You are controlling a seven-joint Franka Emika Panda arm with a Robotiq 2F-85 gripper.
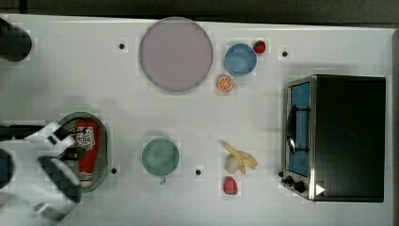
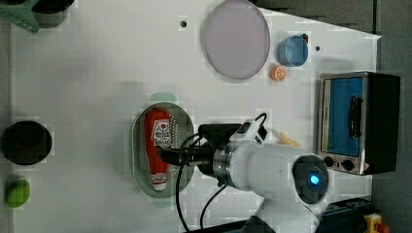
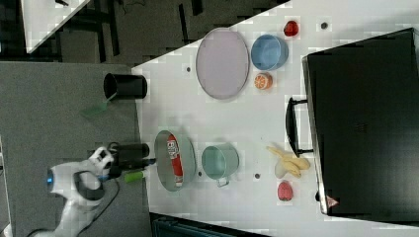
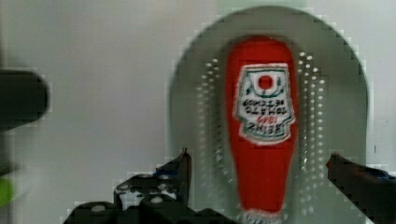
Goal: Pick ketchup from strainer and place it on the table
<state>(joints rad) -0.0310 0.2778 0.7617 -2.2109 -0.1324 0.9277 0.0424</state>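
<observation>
The ketchup (image 1: 87,150), a red bottle with a white label, lies on its side inside the pale green strainer (image 1: 104,155) near the top view's left edge. The left view shows the ketchup (image 2: 158,145) with its white cap toward that picture's bottom, inside the strainer (image 2: 182,141). My gripper (image 4: 258,158) is open just above it. In the wrist view its two dark fingers stand either side of the ketchup (image 4: 262,126) at the narrow neck end, apart from it. The strainer (image 4: 345,107) rests on the white table (image 1: 141,113).
A green cup (image 1: 160,157) stands to the right of the strainer in the top view. Farther off are a purple plate (image 1: 175,54), blue bowl (image 1: 240,59), orange slice (image 1: 225,83), banana (image 1: 241,159), strawberry (image 1: 230,185) and toaster oven (image 1: 339,136). A black cup (image 2: 25,142) sits on the table.
</observation>
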